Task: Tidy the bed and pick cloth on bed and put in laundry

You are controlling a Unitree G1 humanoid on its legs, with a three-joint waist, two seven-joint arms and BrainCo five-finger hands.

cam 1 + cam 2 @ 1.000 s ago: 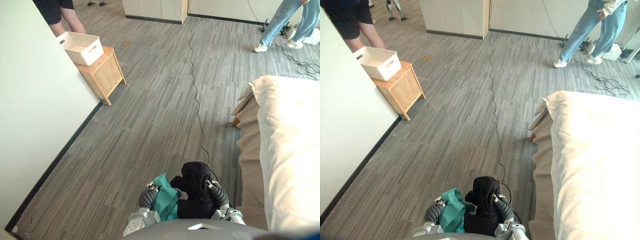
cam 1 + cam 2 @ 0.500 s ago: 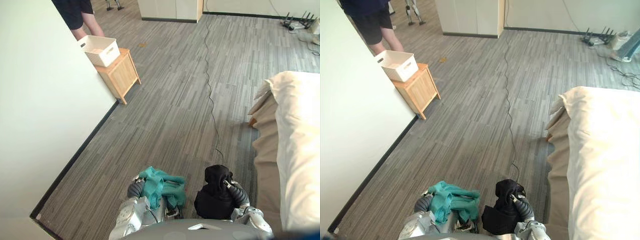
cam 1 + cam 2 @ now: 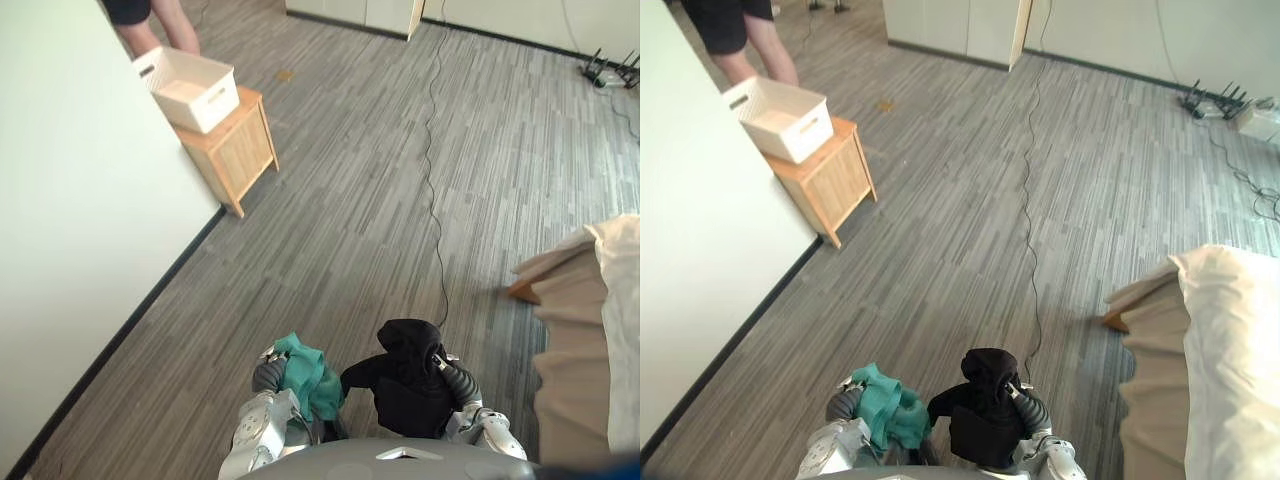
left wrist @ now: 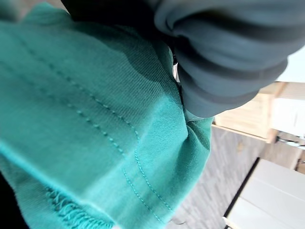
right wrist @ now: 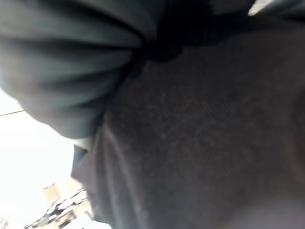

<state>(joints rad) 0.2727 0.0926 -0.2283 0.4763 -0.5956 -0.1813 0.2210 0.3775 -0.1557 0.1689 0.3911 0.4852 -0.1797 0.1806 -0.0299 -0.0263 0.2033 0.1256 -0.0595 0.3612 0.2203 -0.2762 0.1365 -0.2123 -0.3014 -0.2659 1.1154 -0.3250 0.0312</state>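
Since both cloths are off the bed [image 3: 585, 340] and carried in front of the robot, pickup reads as done; the drop into the laundry is left.

- Teal cloth [image 3: 305, 375]: draped over left robot hand [image 3: 266, 373].
- Black cloth [image 3: 405, 375]: bunched over right robot hand [image 3: 458, 381]. The two bundles are just beside each other.
- Grip of either robot hand: closed on its cloth.
- Likely target: white basket [image 3: 208, 112] on small wooden desk [image 3: 240, 155] by the wall, well apart across the floor.
- Bed tidiness: cannot judge from the corner in view.
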